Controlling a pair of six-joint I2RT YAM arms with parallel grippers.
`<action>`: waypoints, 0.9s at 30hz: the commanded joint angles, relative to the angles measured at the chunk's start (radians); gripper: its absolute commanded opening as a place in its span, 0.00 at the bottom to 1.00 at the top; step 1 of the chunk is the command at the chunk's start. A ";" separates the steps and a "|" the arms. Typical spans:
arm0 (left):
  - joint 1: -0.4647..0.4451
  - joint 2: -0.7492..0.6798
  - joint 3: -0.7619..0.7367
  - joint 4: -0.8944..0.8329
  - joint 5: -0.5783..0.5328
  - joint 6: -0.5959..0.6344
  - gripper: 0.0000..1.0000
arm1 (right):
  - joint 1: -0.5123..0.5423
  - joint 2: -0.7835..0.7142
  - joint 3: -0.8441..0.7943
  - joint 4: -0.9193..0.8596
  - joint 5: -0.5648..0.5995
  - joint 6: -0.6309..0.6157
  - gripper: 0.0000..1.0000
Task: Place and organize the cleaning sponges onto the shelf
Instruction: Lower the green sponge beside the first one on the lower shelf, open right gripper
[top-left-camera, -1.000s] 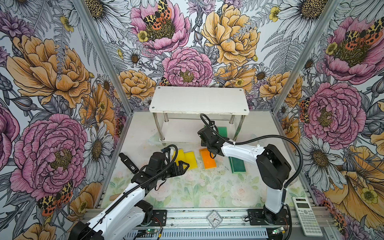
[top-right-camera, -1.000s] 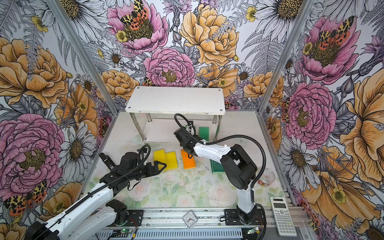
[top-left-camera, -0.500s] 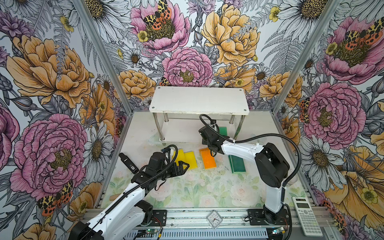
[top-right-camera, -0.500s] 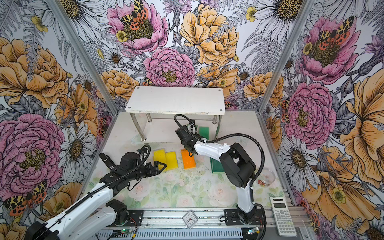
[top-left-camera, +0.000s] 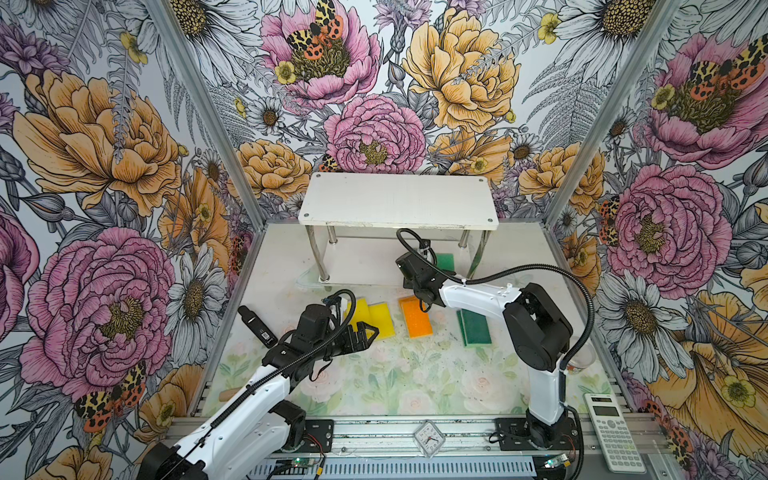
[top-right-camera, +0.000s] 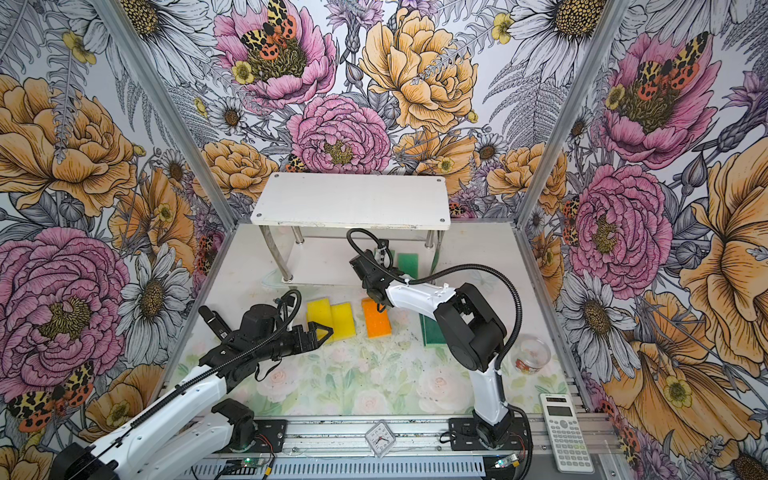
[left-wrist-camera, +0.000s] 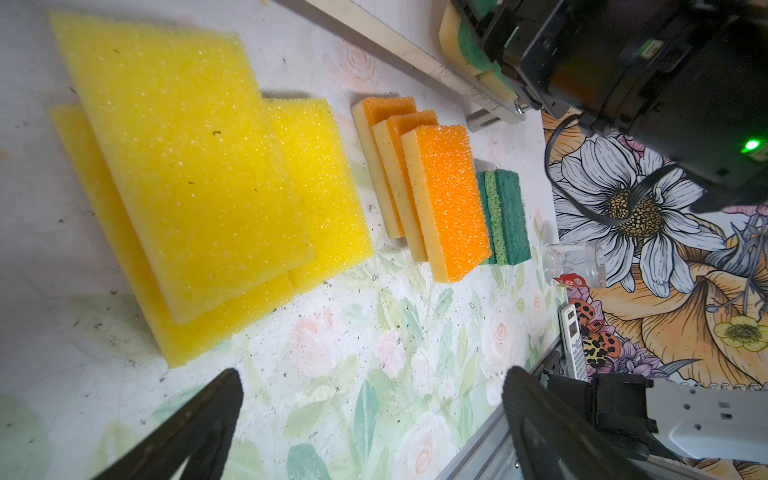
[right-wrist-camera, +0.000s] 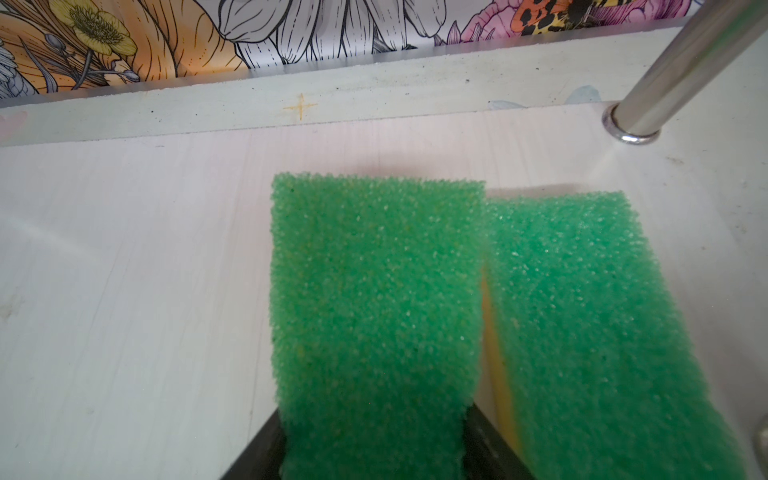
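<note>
The shelf (top-left-camera: 399, 199) stands at the back, its lower board (right-wrist-camera: 124, 249) close under my right wrist. My right gripper (right-wrist-camera: 374, 453) reaches under the top board, half open around a bright green sponge (right-wrist-camera: 374, 311) that lies flat on that lower board. A second green sponge (right-wrist-camera: 582, 311) (top-left-camera: 445, 261) lies right beside it. On the table in front are overlapping yellow sponges (top-left-camera: 374, 318) (left-wrist-camera: 199, 166), three stacked orange sponges (left-wrist-camera: 449, 195) (top-left-camera: 415, 318) and dark green sponges (top-left-camera: 473, 326) (left-wrist-camera: 505, 216). My left gripper (top-left-camera: 368, 330) (left-wrist-camera: 374, 376) hovers open and empty just short of the yellow ones.
A chrome leg (right-wrist-camera: 673, 70) rises next to the second green sponge. A black stick-shaped object (top-left-camera: 257, 326) lies at the table's left edge, a clear cup (top-right-camera: 534, 353) at the right. A calculator (top-left-camera: 613, 430) and a small clock (top-left-camera: 428, 436) sit on the front rail.
My right gripper has pushed a little farther under the shelf with the green sponge. The left arm has not moved.
</note>
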 joint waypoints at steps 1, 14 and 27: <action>0.008 -0.011 0.019 -0.007 0.010 0.018 0.99 | -0.006 0.023 0.030 0.019 0.023 -0.013 0.60; 0.008 -0.014 0.018 -0.009 0.009 0.017 0.99 | -0.009 0.013 0.031 0.018 0.024 -0.017 0.72; 0.009 -0.015 0.018 -0.009 0.005 0.017 0.99 | -0.009 -0.016 0.029 0.019 0.020 -0.029 0.75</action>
